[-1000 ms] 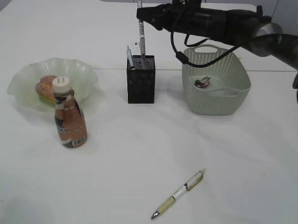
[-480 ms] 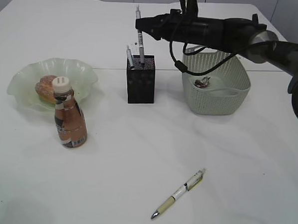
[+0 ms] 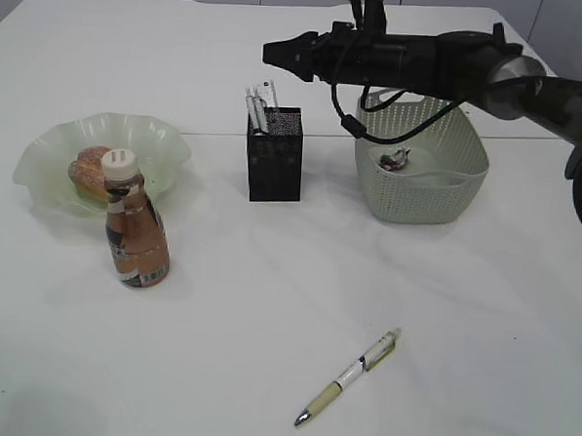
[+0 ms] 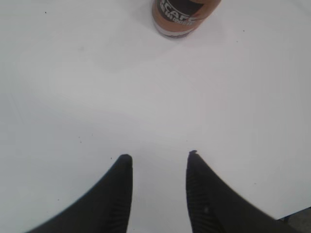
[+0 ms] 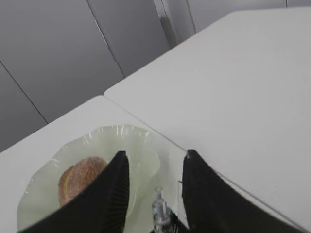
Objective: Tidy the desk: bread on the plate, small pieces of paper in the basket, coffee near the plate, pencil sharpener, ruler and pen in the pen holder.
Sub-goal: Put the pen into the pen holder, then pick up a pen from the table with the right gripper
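The black mesh pen holder (image 3: 275, 159) stands mid-desk with pens (image 3: 257, 109) upright in it. My right gripper (image 3: 272, 53) hovers open just above it, nothing between its fingers; in the right wrist view (image 5: 154, 154) a pen top (image 5: 159, 211) shows below the jaws. Another pen (image 3: 349, 377) lies on the near desk. The bread (image 3: 89, 166) sits in the wavy green plate (image 3: 168, 143), with the coffee (image 3: 134, 231) just in front. The basket (image 3: 424, 191) holds paper (image 3: 395, 161). My left gripper (image 4: 159, 155) is open over bare desk, near the coffee (image 4: 183, 17). Pencil sharpener and ruler are hidden.
The right arm (image 3: 446, 60) stretches over the basket's back rim, its cable (image 3: 360, 114) hanging beside the holder. A seam (image 3: 208, 133) crosses the white desk behind the holder.
The pen that my right gripper held above the holder has dropped down into it. The right gripper has opened and stays above; the left arm has not moved.
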